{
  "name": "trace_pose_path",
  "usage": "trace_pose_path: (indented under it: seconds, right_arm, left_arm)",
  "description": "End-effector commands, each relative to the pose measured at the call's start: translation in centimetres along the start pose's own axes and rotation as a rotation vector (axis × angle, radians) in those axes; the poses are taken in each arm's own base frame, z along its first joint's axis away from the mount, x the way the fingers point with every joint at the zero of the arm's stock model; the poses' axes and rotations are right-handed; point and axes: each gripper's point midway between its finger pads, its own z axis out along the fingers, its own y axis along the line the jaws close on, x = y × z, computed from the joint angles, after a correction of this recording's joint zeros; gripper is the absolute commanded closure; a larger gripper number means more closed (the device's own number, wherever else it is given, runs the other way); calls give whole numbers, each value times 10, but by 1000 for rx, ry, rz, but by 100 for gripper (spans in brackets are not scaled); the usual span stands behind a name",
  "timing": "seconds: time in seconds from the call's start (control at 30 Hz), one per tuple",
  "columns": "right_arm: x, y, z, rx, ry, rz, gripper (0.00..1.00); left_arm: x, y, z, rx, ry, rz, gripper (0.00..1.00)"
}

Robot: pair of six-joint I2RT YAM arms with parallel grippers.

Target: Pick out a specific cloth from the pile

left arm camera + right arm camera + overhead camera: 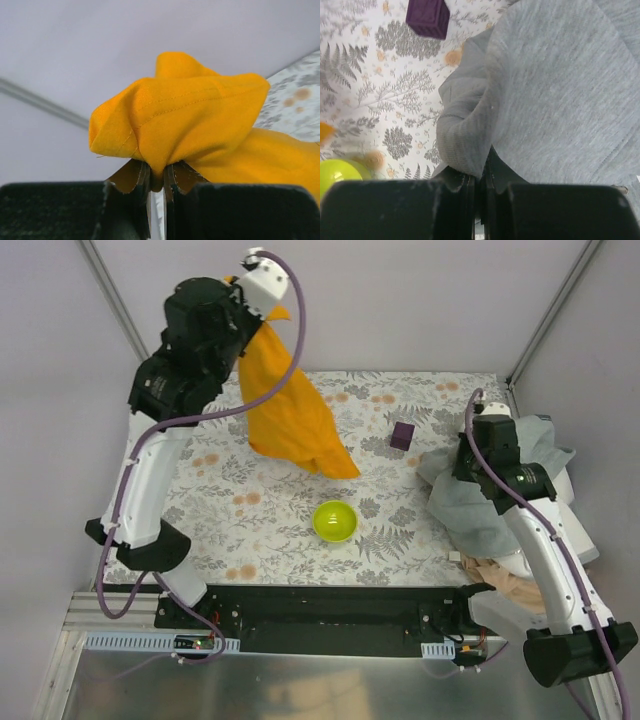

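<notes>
The orange-yellow cloth [290, 415] hangs from my left gripper [262, 318], which is raised high over the table's far left. In the left wrist view the jaws [157, 177] are shut on a bunched fold of this cloth [190, 115]. Its lower end reaches down towards the table beyond the bowl. The pile [480, 520] lies at the right edge: a large grey cloth with beige-tan fabric [510, 585] and white fabric [572, 525]. My right gripper [462, 472] sits on the pile's left side, shut [481, 175] on a fold of the grey cloth [555, 90].
A lime-green bowl [334, 520] stands at the table's middle front and shows in the right wrist view [335, 175]. A small purple block [402, 435] sits left of the pile, also in the right wrist view [427, 17]. The floral tablecloth [240, 500] covers the table.
</notes>
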Motion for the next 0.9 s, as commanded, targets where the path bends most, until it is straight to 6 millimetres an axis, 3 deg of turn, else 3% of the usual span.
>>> trace_pose_path:
  seconds: [0.0, 0.13, 0.2, 0.33, 0.47, 0.6, 0.67, 0.77, 0.83, 0.87]
  right_arm:
    - [26, 1, -3, 42, 105, -114, 100]
    - [57, 7, 0, 45, 238, -163, 100]
    - [75, 9, 2, 54, 313, -169, 100]
    - [101, 10, 3, 83, 435, -186, 100]
    - [113, 7, 5, 120, 485, -185, 100]
    - [123, 7, 10, 137, 517, -181, 100]
    - [128, 9, 15, 137, 539, -178, 98]
    - [133, 11, 21, 140, 566, -181, 91]
    - [136, 12, 24, 143, 579, -182, 82]
    - [136, 13, 25, 144, 578, -176, 74]
  left_arm:
    - [10, 97, -59, -247, -7, 18, 100]
    - [54, 132, -73, -335, 94, 24, 100]
    - [84, 141, -76, -355, 165, 21, 100]
    - [156, 143, -84, -374, 358, 25, 100]
    - [240, 136, -109, -380, 605, 23, 100]
    - [336, 89, -126, -257, 811, -91, 100]
    - [388, 47, -128, -150, 912, -184, 100]
    - [447, -23, -132, 25, 1044, -333, 100]
    - [480, -67, -137, 132, 1139, -418, 100]
    - [492, -79, -136, 149, 1175, -440, 100]
